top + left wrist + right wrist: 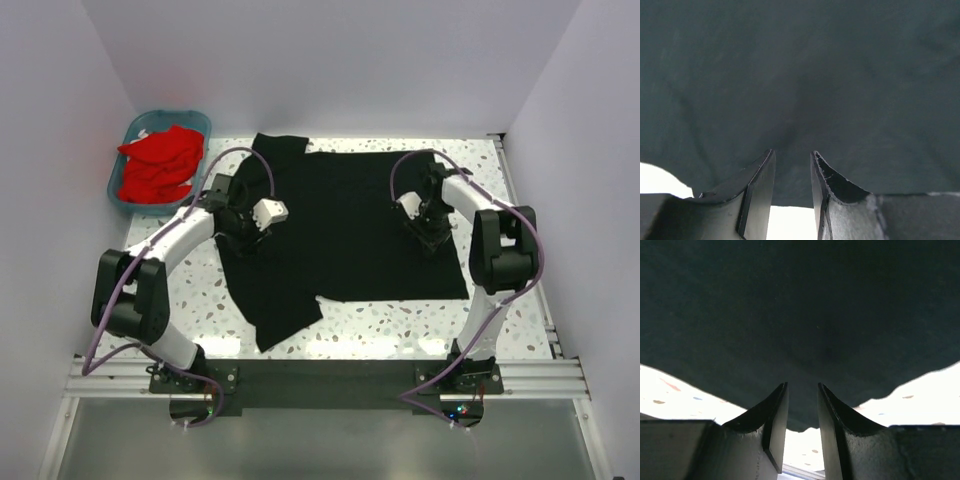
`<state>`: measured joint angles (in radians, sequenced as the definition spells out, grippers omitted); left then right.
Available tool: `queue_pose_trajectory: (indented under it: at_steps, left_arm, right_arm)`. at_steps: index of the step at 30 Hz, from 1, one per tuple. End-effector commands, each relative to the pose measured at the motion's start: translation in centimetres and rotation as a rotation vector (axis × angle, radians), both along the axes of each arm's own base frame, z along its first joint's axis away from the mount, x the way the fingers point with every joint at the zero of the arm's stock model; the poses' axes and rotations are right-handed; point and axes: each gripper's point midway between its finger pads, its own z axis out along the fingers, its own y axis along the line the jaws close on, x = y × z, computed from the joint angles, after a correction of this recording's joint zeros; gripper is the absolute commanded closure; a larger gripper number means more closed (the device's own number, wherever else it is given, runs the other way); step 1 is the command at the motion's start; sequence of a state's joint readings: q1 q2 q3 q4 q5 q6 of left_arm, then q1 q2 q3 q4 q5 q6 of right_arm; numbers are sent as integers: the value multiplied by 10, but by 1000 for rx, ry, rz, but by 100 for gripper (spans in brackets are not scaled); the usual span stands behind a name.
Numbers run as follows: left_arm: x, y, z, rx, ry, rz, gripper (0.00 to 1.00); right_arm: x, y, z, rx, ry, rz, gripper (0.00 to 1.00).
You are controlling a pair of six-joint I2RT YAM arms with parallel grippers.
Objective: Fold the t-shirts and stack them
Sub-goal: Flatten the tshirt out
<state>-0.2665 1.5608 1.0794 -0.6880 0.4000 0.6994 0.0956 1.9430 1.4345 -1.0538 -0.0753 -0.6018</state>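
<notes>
Speckled table [400, 320] holds black t-shirt [340, 220]; left claw [792, 152] and right claw [802, 385] are part open and empty over it.

Black t-shirt [800, 75] cut off in wrist cams; red t-shirts [158, 168]: qty unclear (heaped).

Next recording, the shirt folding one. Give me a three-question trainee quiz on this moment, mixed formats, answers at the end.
1. Multiple choice: where do the red t-shirts lie?
A) heaped in the teal basket
B) draped over the left arm
C) hanging from the right arm
2. True or false: the right end effector grips a red shirt.
3. Short answer: which garment is the left end effector above?

Key
1. A
2. False; its jaws are apart above the black t-shirt.
3. The black t-shirt.
</notes>
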Motion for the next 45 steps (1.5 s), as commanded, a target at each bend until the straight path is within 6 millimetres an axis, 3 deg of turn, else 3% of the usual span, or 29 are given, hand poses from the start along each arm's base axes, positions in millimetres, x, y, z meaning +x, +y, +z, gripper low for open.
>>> queue_pose_trajectory:
  at_steps: [1,3,4,7,10,16,19,21,24,27,28,30,32,33,34,35,37,39,40,41,43,45]
  left_arm:
    - [11,25,-23,87,-15,104,60]
    - [9,36,-32,125,-10,129,61]
    - [-7,43,-48,157,36,133,61]
    - [-32,55,-65,199,87,137,65]
    - [-57,63,-72,225,115,129,66]
    - [-107,70,-69,231,200,53,68]
    - [-126,65,-59,199,275,9,68]
    - [-134,62,-51,181,315,-9,69]
    - [-108,37,-15,55,235,-23,60]
    - [-43,10,45,-72,61,5,44]
    - [-28,6,57,-95,30,23,40]
    - [15,-6,87,-159,-50,65,33]
    - [49,-12,110,-217,-110,125,20]
    - [73,-14,126,-248,-154,148,8]
    - [86,-13,136,-275,-178,173,1]
    - [106,-16,150,-324,-225,210,0]
    - [139,-9,171,-359,-298,278,0]
    - [183,2,190,-391,-380,445,0]
    - [197,4,195,-401,-397,488,0]
    - [221,10,198,-401,-418,562,0]
    - [243,14,196,-400,-430,621,0]
    - [267,15,185,-376,-427,639,0]
  right_arm:
    - [1,-7,-19,-70,-12,7,67]
    - [-9,-11,-26,-89,10,19,67]
    - [-16,-14,-31,-105,23,37,67]
    - [-42,-22,-41,-129,73,64,67]
    - [-57,-23,-39,-134,84,88,66]
    - [-94,-17,-25,-87,147,125,62]
    - [-100,-6,-10,-18,163,128,59]
    - [-90,3,4,24,135,122,56]
    - [-70,17,36,125,69,86,50]
    - [-36,29,75,266,-24,2,42]
    - [-14,37,99,330,-101,-9,40]
    - [11,37,116,391,-164,-60,37]
    - [53,35,151,436,-335,-83,35]
    - [67,32,162,442,-398,-100,33]
    - [96,31,183,451,-526,-126,30]
    - [111,26,192,429,-596,-148,20]
    - [146,22,218,433,-764,-174,15]
    - [169,19,224,429,-834,-194,2]
    - [188,17,233,429,-903,-196,2]
    - [199,15,222,424,-907,-210,7]
    - [218,11,221,404,-946,-186,1]
    - [234,0,205,383,-927,-214,1]
